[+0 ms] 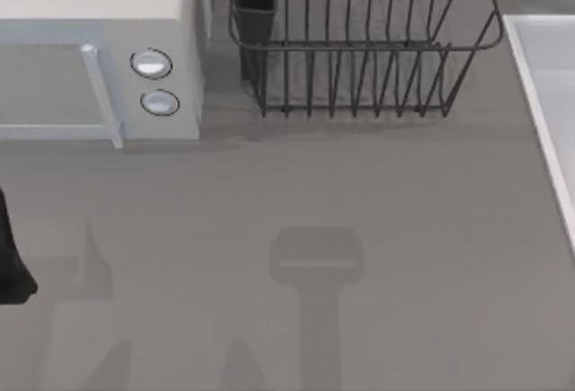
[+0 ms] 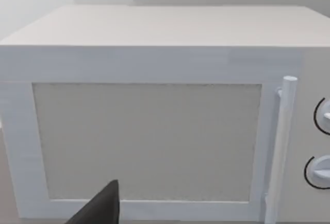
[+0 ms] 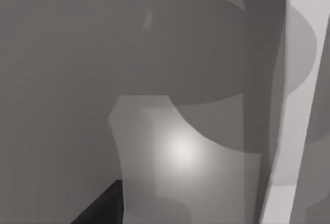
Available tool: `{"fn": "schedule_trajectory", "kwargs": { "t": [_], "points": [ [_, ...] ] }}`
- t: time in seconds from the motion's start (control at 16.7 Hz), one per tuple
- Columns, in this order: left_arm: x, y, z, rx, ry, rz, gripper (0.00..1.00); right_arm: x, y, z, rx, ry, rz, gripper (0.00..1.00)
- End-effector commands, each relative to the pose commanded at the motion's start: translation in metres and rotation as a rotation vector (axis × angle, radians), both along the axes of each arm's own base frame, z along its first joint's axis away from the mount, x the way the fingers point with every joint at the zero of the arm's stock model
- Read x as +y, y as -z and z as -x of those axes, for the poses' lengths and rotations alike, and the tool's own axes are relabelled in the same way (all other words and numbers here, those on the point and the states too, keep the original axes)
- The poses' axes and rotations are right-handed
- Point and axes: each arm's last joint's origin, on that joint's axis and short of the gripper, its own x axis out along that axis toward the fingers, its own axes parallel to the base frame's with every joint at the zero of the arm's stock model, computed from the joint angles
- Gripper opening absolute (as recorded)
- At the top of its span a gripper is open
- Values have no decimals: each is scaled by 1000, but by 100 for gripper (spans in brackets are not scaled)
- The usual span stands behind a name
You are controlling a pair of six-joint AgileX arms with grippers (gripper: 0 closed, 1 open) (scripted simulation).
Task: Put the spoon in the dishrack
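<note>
Item one: our large dark grey wire dishrack (image 1: 359,49) of thin upright bars with a flared rim, upper centre of the top view, standing on the grey desk (image 1: 359,229). One dark rectangular utensil cup (image 1: 256,4) sits at its upper left corner. We count one rack and one cup.

Item two: one pale grey box-shaped microwave (image 1: 99,49) in the upper left of the top view, just beside the rack and apart from it. It carries two round knobs (image 1: 151,64), one above the other, and one pale upright door handle (image 1: 101,94). The left wrist view faces its door (image 2: 147,141) squarely, handle (image 2: 282,147) and both knobs at the frame's right edge.

Item three: one pale raised edge (image 1: 548,112) along the right side of the top view; we cannot tell what it belongs to.

Item four: a dark part of our left arm (image 1: 13,261) at the left edge of the top view. One dark fingertip of the left tool (image 2: 100,208) shows at the bottom of the left wrist view, one of the right tool (image 3: 103,208) at the bottom of the right wrist view. We cannot tell whether either tool is spread or pressed together.

The desk between arms and rack carries shadows alone.
</note>
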Motion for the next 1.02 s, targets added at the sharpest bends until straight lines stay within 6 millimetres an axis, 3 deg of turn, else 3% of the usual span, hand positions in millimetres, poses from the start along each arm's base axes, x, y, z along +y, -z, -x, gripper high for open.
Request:
{"fn": "schedule_trajectory", "kwargs": {
  "t": [0.3, 0.78, 0.84, 1.02],
  "points": [
    [0, 0, 0, 0, 0, 0, 100, 0, 0, 0, 0, 0, 0, 2],
    [0, 0, 0, 0, 0, 0, 100, 0, 0, 0, 0, 0, 0, 0],
    [0, 0, 0, 0, 0, 0, 100, -1, -20, -1, -28, 2, 8, 0],
    [0, 0, 0, 0, 0, 0, 100, -4, -28, -5, -29, 0, 8, 0]
  ]
}}
